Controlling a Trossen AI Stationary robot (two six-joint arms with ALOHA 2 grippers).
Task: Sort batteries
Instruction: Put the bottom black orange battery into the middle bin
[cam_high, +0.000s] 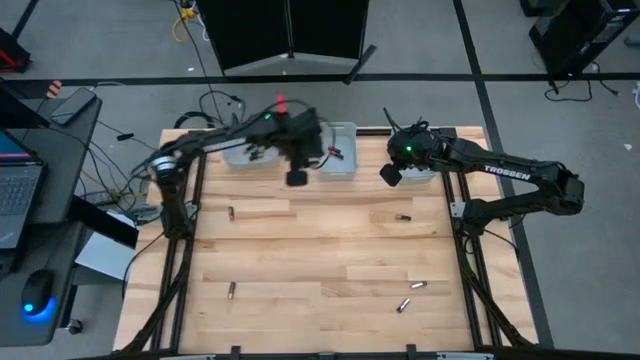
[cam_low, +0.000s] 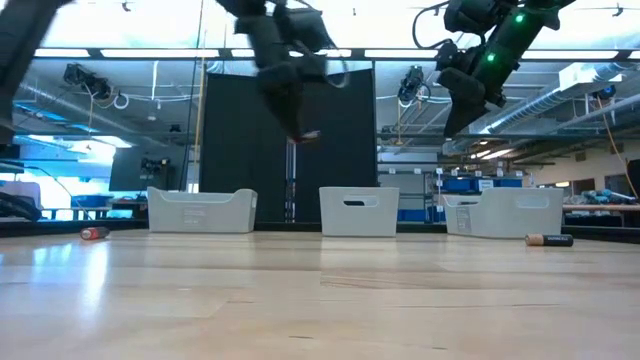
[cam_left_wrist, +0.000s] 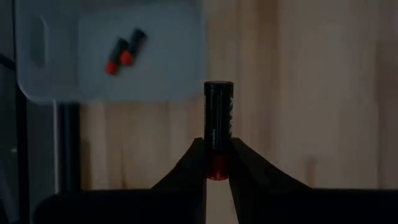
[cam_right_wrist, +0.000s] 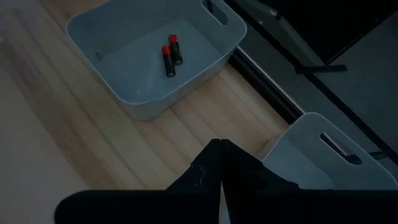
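Note:
My left gripper (cam_high: 297, 178) hangs above the table just in front of the middle bin (cam_high: 338, 160), shut on a black battery (cam_left_wrist: 217, 115) with a red end. The middle bin (cam_right_wrist: 149, 93) holds two black batteries with red ends (cam_right_wrist: 171, 56), lying on its floor. My right gripper (cam_right_wrist: 221, 163) is shut with nothing between its fingers and hovers in front of the right bin (cam_high: 425, 172). Several loose batteries lie on the wood: one at the left (cam_high: 231, 213), one right of centre (cam_high: 403, 217) and more near the front edge (cam_high: 417, 285). My left gripper pinches the battery near its red end (cam_left_wrist: 217, 167) between its two fingertips (cam_left_wrist: 198, 158). The fingers slant steeply down and lie along the battery, whose black body sticks out past the tips. The battery (cam_low: 306, 134) hangs high above the tabletop, lifted clear.
Three translucent bins stand in a row along the far edge: left (cam_low: 200, 210), middle (cam_low: 358, 210), right (cam_low: 505, 212). Dark frame rails run along the table's left (cam_high: 185, 260) and right (cam_high: 470, 270) sides. Bare wood fills the table's middle.

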